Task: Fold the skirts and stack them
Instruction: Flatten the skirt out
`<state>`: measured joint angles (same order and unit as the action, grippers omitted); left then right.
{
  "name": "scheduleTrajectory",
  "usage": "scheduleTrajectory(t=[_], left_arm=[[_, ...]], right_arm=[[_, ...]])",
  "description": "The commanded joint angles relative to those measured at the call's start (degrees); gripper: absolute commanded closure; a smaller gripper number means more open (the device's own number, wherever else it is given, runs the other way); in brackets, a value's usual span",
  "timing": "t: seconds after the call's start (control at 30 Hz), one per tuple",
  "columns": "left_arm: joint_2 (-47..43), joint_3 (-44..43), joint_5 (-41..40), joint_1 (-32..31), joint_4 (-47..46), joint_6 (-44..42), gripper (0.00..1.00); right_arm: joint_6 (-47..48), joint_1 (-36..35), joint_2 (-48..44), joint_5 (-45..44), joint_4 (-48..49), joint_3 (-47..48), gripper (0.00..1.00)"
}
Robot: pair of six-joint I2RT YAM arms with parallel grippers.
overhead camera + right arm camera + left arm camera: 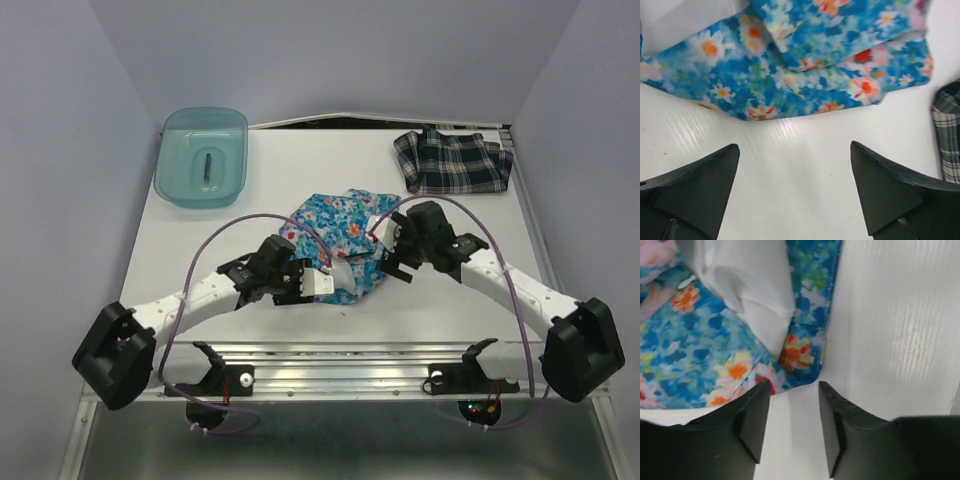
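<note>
Floral skirt (340, 235) bunched mid-desk; left gripper (795, 390) half open, right gripper (794, 146) wide, both empty; plaid skirt (455, 162) far-right corner.

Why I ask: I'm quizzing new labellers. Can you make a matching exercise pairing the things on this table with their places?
Things:
1. floral skirt
2. plaid skirt
3. teal bin

Places:
A. far left corner of the table
B. far right corner
C. middle, nearest the arms

Pairs: 1-C, 2-B, 3-A
</note>
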<state>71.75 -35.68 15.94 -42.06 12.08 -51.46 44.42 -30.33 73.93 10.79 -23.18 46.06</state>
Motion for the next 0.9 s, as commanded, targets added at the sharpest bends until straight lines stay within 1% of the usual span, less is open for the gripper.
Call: scheduleTrajectory(t=[0.0,0.03,0.07,0.1,0.17,0.2,0.23,0.27,0.3,0.33,0.37,0.4,0.47,0.5,0.53,0.57,0.6,0.67,0.7,0.73,0.77,0.87], left_arm=[[-9.2,-3.2,-1.6,0.0,-3.4,2.4,0.37],[-10.3,-4.0,-2.9,0.0,-2.9,6.7,0.34],[-11.5,-6.5,-3.3,0.0,-1.8,8.7,0.34],[-11.8,-8.1,-3.5,0.1,-0.7,10.7,0.34],[-11.5,-12.2,-3.2,0.5,2.3,16.5,0.34],[-11.0,-13.4,-2.3,0.6,3.3,18.0,0.36],[-10.2,-14.3,-1.9,0.5,4.3,19.0,0.39],[-8.3,-15.7,-1.9,0.5,5.3,21.2,0.41],[-7.0,-16.3,-3.2,0.6,5.4,22.4,0.44],[-5.4,-17.0,-3.7,0.6,5.5,23.6,0.51],[-3.6,-17.8,-4.2,0.7,6.4,24.6,0.55],[-0.4,-19.7,-4.4,1.2,6.6,26.5,0.57],[3.5,-22.0,-3.7,2.3,6.1,28.5,0.56],[4.5,-22.7,-1.0,3.4,5.9,29.5,0.51],[6.0,-23.3,0.4,3.7,5.7,29.0,0.49],[6.3,-23.4,1.4,3.6,4.7,28.4,0.47],[6.3,-22.9,2.1,3.0,3.3,27.0,0.44],[6.3,-21.6,0.0,1.5,-1.6,24.9,0.38],[6.4,-20.8,-1.2,0.7,-2.7,23.3,0.37],[6.6,-20.2,-3.4,-1.0,-4.1,20.0,0.36],[7.1,-19.5,-4.6,-1.6,-6.7,18.8,0.35],[10.0,-20.4,-7.3,-4.3,-9.1,16.0,0.34]], right_arm=[[-7.0,0.3,-4.6,-3.8,-0.3,6.9,0.04],[-12.3,0.3,-3.9,-4.0,-1.2,8.2,0.07],[-15.0,0.3,-2.8,-4.0,-2.0,9.6,0.09],[-20.6,0.3,-0.2,-3.7,-2.8,12.8,0.14],[-25.9,0.8,2.9,-1.4,-5.9,15.9,0.21],[-30.0,0.8,5.4,0.2,-6.8,17.2,0.28],[-31.9,0.8,6.4,1.8,-8.0,18.9,0.32],[-33.8,0.8,7.4,4.7,-8.4,19.4,0.41],[-36.7,0.8,9.5,5.9,-8.6,19.9,0.46],[-38.1,0.8,10.7,7.0,-9.2,20.5,0.51],[-39.3,0.8,11.9,8.2,-9.5,21.5,0.56],[-41.6,0.8,12.9,9.7,-9.3,21.8,0.64],[-44.1,0.8,15.7,10.1,-8.1,21.4,0.64],[-46.7,0.8,16.5,9.4,-6.4,20.8,0.63],[-47.7,0.8,18.2,8.3,-6.2,20.4,0.63],[-48.8,0.8,19.0,5.7,-6.1,19.7,0.63],[-50.1,0.8,19.7,5.0,-6.0,19.2,0.62],[-51.4,2.1,19.7,4.9,-6.1,17.8,0.59],[-52.1,2.9,18.5,5.6,-6.0,17.0,0.57],[-53.2,4.7,17.9,6.3,-6.2,15.5,0.52],[-53.6,5.8,17.4,7.1,-6.3,14.9,0.51],[-55.5,9.6,16.3,9.3,-7.1,14.0,0.42]])
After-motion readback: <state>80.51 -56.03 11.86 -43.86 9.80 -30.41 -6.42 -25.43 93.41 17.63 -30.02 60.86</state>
